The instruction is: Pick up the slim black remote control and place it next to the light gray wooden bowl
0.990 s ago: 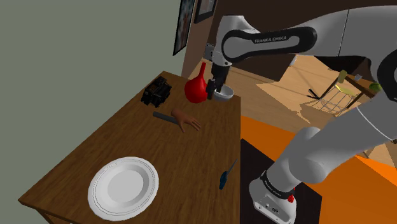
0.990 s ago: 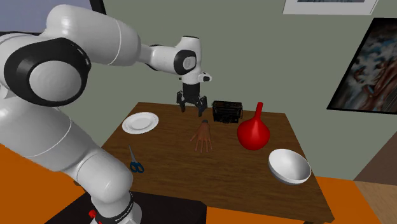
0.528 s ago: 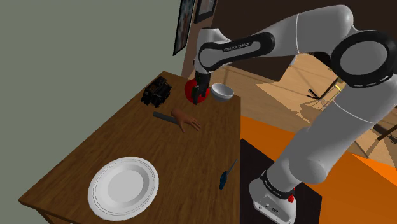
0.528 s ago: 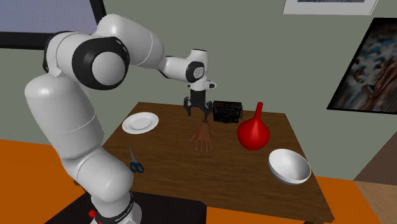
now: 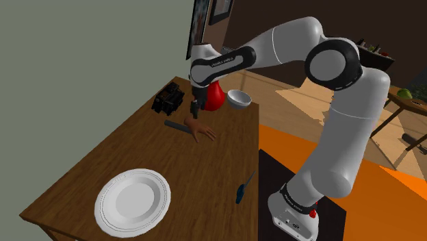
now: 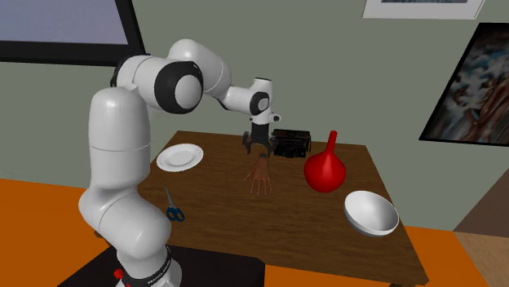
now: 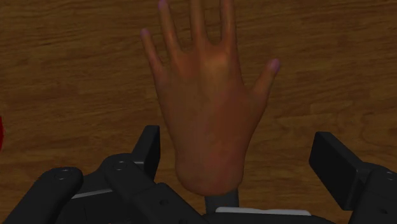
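The slim black remote [image 5: 176,125] lies on the wooden table [image 5: 123,147], one end tucked under a brown model hand [image 5: 201,129]. My gripper [image 5: 194,108] hangs just above that hand's wrist end, open and holding nothing. In the wrist view the open gripper [image 7: 242,159] straddles the model hand [image 7: 210,108], with the left finger [image 7: 149,149] and right finger [image 7: 334,162] standing clear of it. A dark strip [image 7: 221,200] pokes out under the wrist of the hand. The pale grey bowl [image 5: 239,99] sits at the table's far corner, beside a red vase [image 5: 216,97].
A black boxy device [image 5: 169,98] stands by the wall behind the remote. A white plate [image 5: 133,200] and blue-handled scissors [image 5: 241,189] lie nearer the stand. In the second exterior view the bowl [image 6: 370,213] is at the front right, the vase [image 6: 325,169] between it and my gripper [image 6: 259,145].
My gripper has travelled from higher up over the table, toward the shoulder view's left and down, to just over the model hand and remote. Nothing on the table has moved.
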### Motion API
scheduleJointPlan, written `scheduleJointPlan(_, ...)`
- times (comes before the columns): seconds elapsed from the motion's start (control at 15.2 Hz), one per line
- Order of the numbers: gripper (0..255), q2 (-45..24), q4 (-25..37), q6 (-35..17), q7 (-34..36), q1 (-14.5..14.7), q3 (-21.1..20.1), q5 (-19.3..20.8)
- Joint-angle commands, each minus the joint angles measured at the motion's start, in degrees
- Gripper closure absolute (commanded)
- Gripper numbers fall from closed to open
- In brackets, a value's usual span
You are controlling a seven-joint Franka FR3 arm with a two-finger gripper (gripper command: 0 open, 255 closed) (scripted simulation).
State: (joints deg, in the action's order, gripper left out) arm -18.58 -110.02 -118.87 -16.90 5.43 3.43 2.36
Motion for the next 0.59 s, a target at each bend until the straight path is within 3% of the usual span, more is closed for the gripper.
scheduleJointPlan(0.0, 0, -5.2, 4.6, 0.0, -1.4, -0.1, -0.4, -0.1)
scheduleJointPlan(0.53, 0, -22.7, 22.4, 2.6, -4.9, 0.5, -2.1, 0.3)
